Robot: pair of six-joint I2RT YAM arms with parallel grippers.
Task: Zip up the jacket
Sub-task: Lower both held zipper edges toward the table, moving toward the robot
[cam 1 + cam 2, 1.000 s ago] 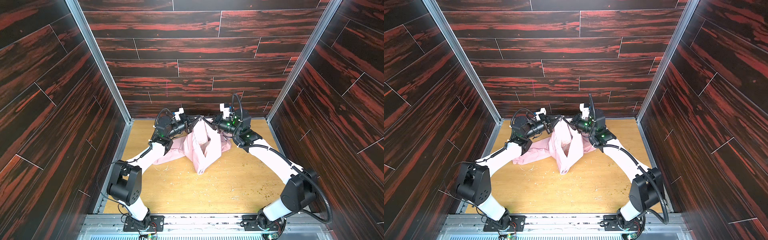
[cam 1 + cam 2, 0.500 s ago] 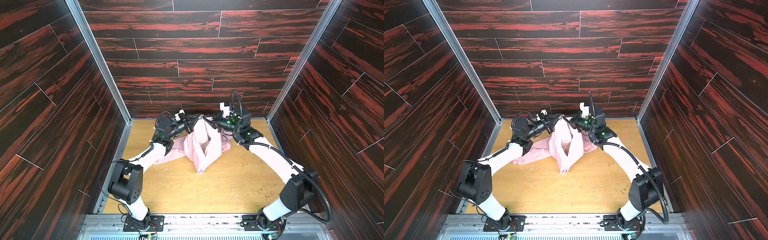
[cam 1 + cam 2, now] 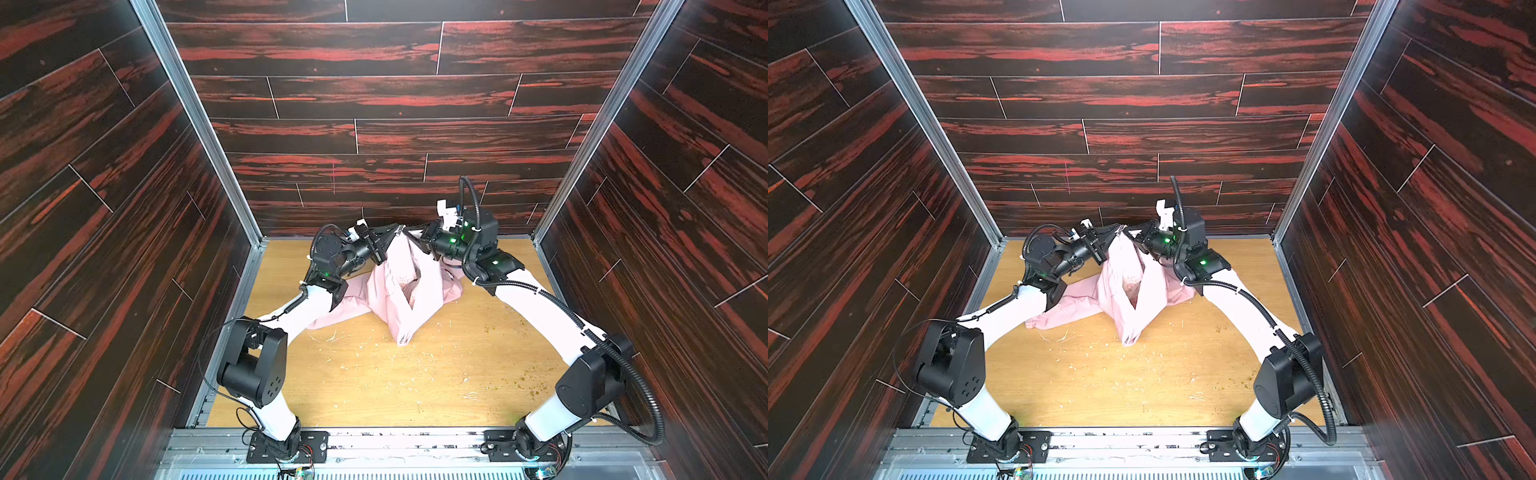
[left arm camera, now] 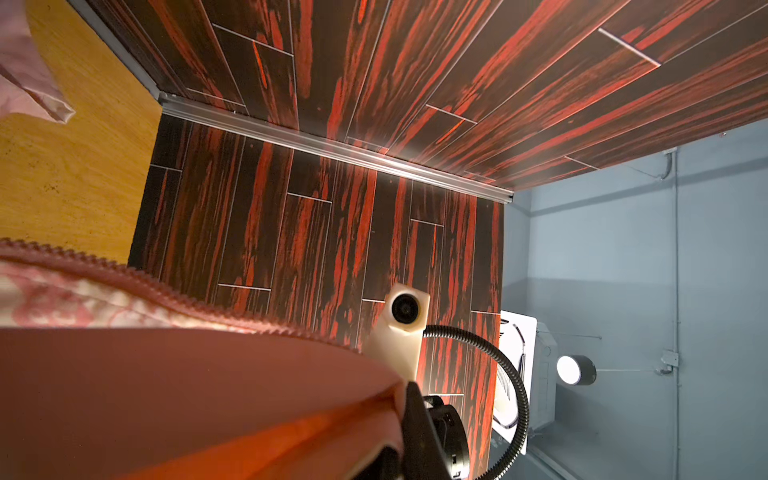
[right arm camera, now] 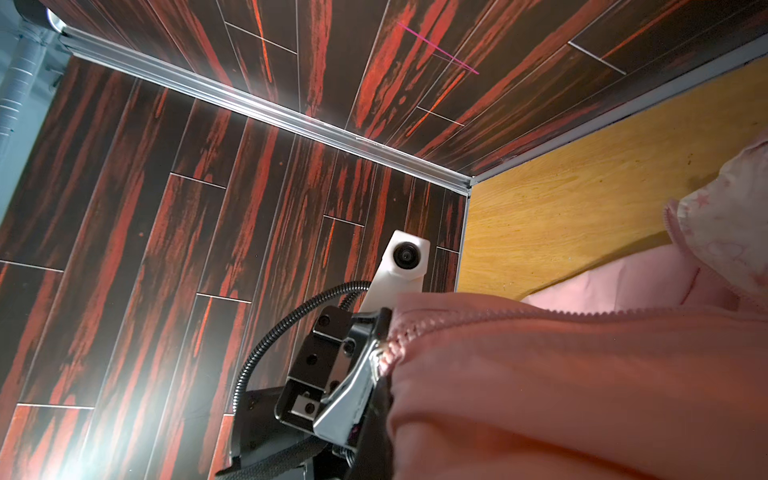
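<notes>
matt pink cloth jacket [image 3: 399, 291], wood-grain table [image 3: 374, 382]

Light-pink jacket [image 3: 392, 291] hangs unzipped, its top pinched btwn L gripper [image 3: 388, 237] & R gripper [image 3: 415, 237]. Below them the front gapes in a V w/ paler lining showing. Lower end rests on tabletop [image 3: 374, 386]; one sleeve trails L-gripper side.

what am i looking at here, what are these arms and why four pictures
Two robot arms stand at the near edge of a wooden table, walled in by dark red panels. Two pictures look down from above, nearly alike; two come from a camera on each arm's wrist, so they show cloth up close. A pink jacket rests partly on the table. The left hand and right hand are both shut on one end of it, holding it up in a peak; its front gapes open.
</notes>
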